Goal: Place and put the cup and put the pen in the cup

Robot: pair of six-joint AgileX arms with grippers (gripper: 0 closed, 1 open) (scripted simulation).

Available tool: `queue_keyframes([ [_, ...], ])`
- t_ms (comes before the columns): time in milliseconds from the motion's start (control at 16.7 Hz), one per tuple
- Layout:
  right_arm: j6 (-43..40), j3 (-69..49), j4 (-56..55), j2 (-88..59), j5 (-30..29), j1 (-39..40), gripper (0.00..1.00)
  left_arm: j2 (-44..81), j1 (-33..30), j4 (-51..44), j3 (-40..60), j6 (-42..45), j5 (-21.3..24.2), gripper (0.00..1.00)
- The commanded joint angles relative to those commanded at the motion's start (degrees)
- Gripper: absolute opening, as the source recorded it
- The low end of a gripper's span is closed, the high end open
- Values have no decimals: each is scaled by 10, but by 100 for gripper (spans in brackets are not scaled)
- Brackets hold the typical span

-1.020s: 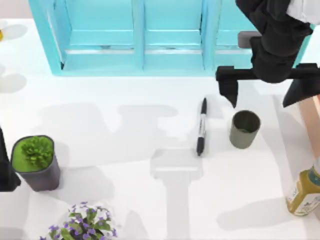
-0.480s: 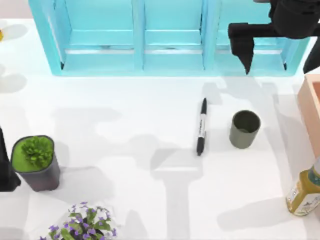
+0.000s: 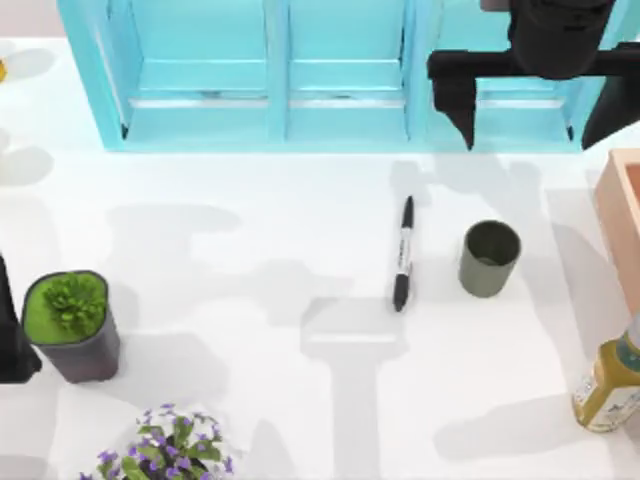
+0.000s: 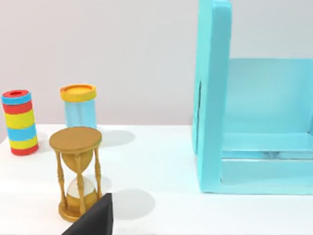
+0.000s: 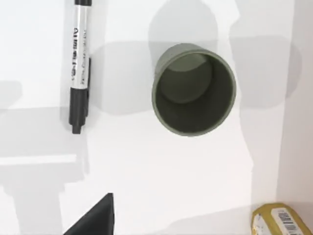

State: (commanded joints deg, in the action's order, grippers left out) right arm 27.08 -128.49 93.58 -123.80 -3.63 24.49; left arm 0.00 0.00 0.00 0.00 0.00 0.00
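The olive-grey cup point(image 3: 490, 258) stands upright on the white table, right of centre, and its dark inside shows in the right wrist view point(image 5: 194, 89). The black pen point(image 3: 403, 253) with a white label band lies flat just left of the cup, a small gap apart, pen point(image 5: 79, 63). My right gripper point(image 3: 530, 125) hovers open and empty over the front of the cyan shelf, behind the cup; one of its fingertips point(image 5: 95, 220) shows. My left gripper point(image 3: 12, 350) is parked at the table's left edge with one fingertip point(image 4: 93, 220) in sight.
A cyan shelf unit point(image 3: 280, 70) spans the back. A dark pot with a green plant point(image 3: 72, 325) and purple flowers point(image 3: 168, 450) sit front left. A yellow bottle point(image 3: 608, 385) and a wooden box point(image 3: 622, 215) are at the right edge. An hourglass point(image 4: 77, 171) stands near the left arm.
My right gripper has drawn back from just behind the cup to over the shelf, then shifted slightly left. Cup, pen and left arm have not moved.
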Motion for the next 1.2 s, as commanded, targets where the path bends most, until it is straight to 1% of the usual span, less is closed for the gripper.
queue_keyframes([
  [480, 135, -287, 84, -274, -31, 77, 100, 0, 0, 0, 0, 0, 0, 100],
  [600, 163, -340, 97, -324, -38, 92, 100, 0, 0, 0, 0, 0, 0, 100],
  [720, 181, -369, 106, -352, -42, 102, 100, 0, 0, 0, 0, 0, 0, 100],
  [960, 185, -375, 108, -358, -43, 105, 100, 0, 0, 0, 0, 0, 0, 100],
  [1020, 184, -450, 96, -397, -40, 103, 100, 0, 0, 0, 0, 0, 0, 100],
  [1200, 183, -435, 98, -401, -41, 103, 100, 0, 0, 0, 0, 0, 0, 100],
])
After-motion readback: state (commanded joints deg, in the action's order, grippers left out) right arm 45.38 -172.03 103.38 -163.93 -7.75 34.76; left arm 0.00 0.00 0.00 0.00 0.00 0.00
